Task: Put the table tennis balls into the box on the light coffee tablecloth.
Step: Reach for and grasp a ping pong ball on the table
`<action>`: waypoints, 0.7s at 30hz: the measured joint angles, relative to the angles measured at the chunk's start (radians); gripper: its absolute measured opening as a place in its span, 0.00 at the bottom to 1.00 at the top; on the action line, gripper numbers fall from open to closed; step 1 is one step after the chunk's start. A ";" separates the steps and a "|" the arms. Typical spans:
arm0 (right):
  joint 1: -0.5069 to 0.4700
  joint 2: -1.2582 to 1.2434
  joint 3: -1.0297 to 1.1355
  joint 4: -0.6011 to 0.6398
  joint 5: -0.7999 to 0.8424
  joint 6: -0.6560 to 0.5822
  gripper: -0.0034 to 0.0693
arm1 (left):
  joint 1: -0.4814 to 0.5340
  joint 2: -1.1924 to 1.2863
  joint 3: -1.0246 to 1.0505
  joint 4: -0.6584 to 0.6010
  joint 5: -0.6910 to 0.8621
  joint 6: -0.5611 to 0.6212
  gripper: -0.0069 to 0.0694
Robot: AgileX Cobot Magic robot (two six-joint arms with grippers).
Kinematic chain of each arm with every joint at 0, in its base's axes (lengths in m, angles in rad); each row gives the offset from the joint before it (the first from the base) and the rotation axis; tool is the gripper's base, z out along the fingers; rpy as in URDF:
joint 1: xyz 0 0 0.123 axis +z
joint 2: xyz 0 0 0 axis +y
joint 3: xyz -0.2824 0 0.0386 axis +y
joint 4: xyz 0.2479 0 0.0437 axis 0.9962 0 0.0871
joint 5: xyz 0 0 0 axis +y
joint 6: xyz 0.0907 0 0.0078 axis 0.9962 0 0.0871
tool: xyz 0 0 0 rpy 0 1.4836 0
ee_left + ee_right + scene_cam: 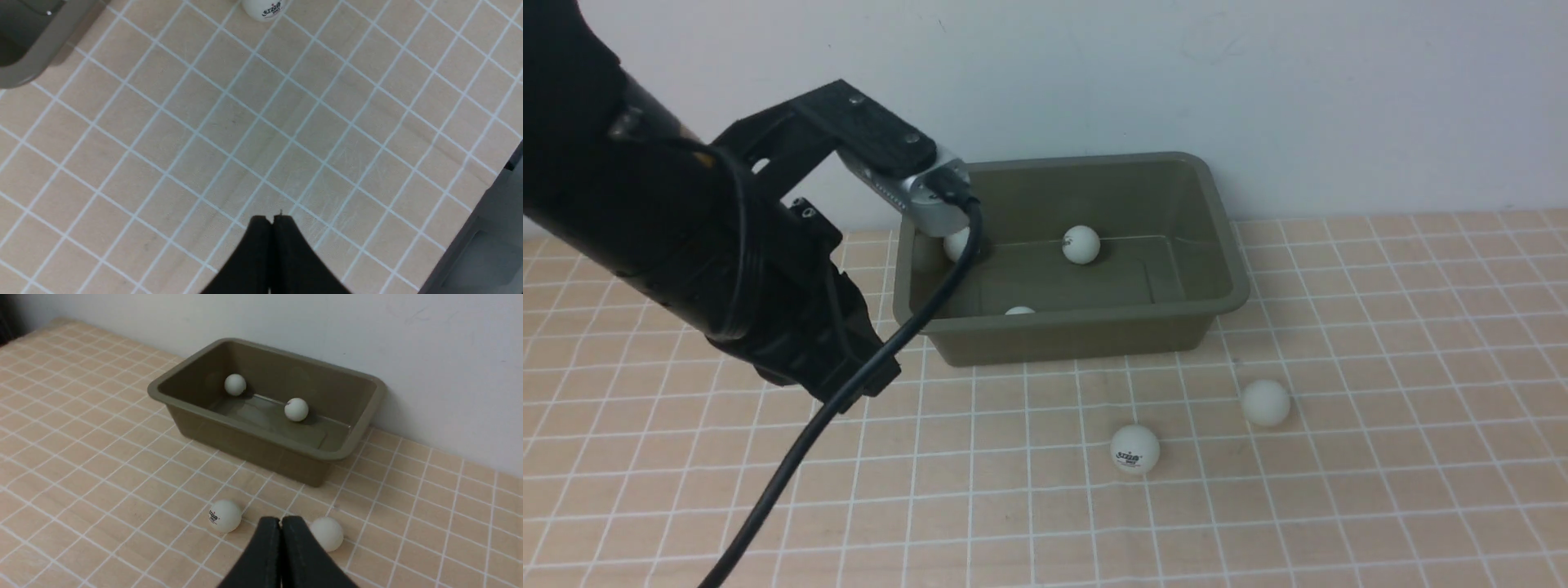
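The black left arm (686, 229) fills the left of the front view. Its silver-cased wrist camera (923, 200) and thick black cable (849, 392) cross in front of the left end of the rectangular olive-green plastic box (1233, 302). They half hide one of the small white table tennis balls (956, 243) inside.

The box stands close to the white wall (1258, 82) on the light coffee tablecloth (1380, 490), gridded with thin white lines, that covers the desk. Three balls lie in it:
- the half-hidden one at the far left corner
- a second (1081, 244) by the far wall near the middle
- a third (1019, 310) tucked behind the near wall (only its top shows)

Two more sit on the cloth in front of the box, apart from each other. The logo ball (1135, 448) carries dark print, and the plain ball (1265, 402) lies to its right, nearer the box.

The left tool (273, 220) hovers over bare cloth with its fingers pressed together, holding nothing; the logo ball lies well beyond its tips. The right tool (281, 522) is likewise closed and empty, and its wrist view shows its tips between the two loose balls.
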 joint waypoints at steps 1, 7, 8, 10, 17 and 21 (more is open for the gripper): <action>0.000 0.046 -0.017 0.002 0.007 -0.012 0.03 | 0.000 -0.005 0.003 0.000 -0.008 0.001 0.00; 0.000 0.395 -0.203 0.003 0.126 -0.028 0.03 | 0.000 -0.030 0.011 0.028 -0.129 0.004 0.00; 0.000 0.416 -0.209 0.003 0.130 -0.028 0.03 | 0.000 -0.030 0.011 0.028 -0.135 0.004 0.00; 0.000 0.524 -0.256 -0.006 0.154 -0.027 0.03 | 0.000 -0.036 0.011 0.063 -0.197 -0.010 0.00; 0.000 0.760 -0.345 -0.011 0.144 -0.010 0.03 | 0.000 -0.037 0.011 0.091 -0.251 -0.046 0.00; 0.011 0.872 -0.362 -0.012 0.073 -0.006 0.06 | 0.000 -0.037 0.011 0.091 -0.251 -0.047 0.00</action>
